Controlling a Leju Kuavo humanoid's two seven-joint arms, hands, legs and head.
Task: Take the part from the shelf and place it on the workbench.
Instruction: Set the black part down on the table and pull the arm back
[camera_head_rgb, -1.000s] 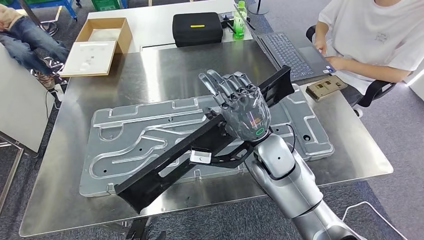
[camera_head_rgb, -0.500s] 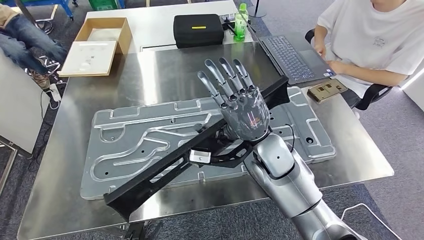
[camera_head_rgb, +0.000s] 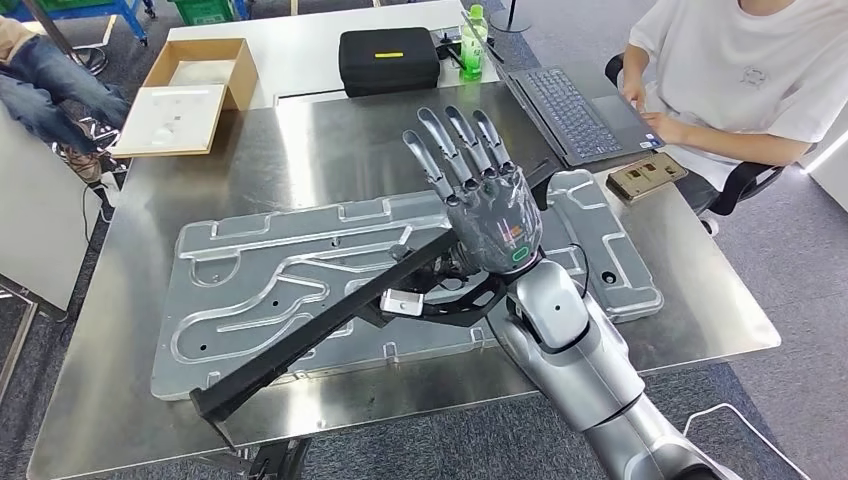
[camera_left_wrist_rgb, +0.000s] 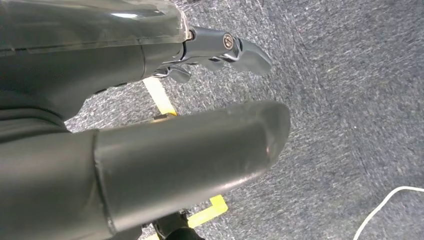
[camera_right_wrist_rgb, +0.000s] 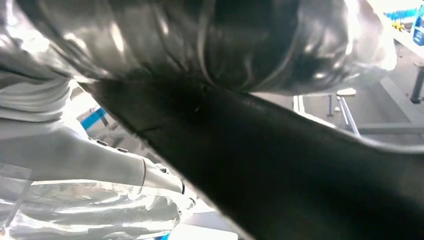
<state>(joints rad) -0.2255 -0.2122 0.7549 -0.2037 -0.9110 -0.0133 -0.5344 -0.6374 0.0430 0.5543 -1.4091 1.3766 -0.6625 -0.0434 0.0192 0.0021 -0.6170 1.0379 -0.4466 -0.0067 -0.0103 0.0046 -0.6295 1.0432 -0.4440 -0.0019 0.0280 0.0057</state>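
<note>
- The left hand (camera_left_wrist_rgb: 125, 150) hangs down by the carpeted floor (camera_left_wrist_rgb: 350, 100), well away from the work. Its thick thumb and darker fingers (camera_left_wrist_rgb: 240, 50) stick out loosely apart with nothing between them.
- The long black part (camera_head_rgb: 330, 325) lies slantwise over the table (camera_head_rgb: 130, 400). Its near end juts past the table's front edge, far out to the left of the fingers, and its other end runs under the right hand.
- It crosses the big grey moulded panel (camera_head_rgb: 260, 280) that lies flat on the table below the fingers. Whether the part rests on that panel or hangs just above it, I cannot tell.
- The right hand (camera_head_rgb: 490, 215) is over the middle of the table, nearly upright above the part, fingers (camera_head_rgb: 450, 145) straight and fanned apart, pointing up and away toward the far side. From the head view they do not seem to wrap anything; the wrist view is too dark to show whether the thumb pinches the part underneath.
- I'd say the part is still being carried and turned. The next move calls for keeping hold of the part and turning it in over the panel.
- Beyond the fingertips to the right sit a laptop (camera_head_rgb: 575, 110) and a seated person (camera_head_rgb: 740, 80).
</note>
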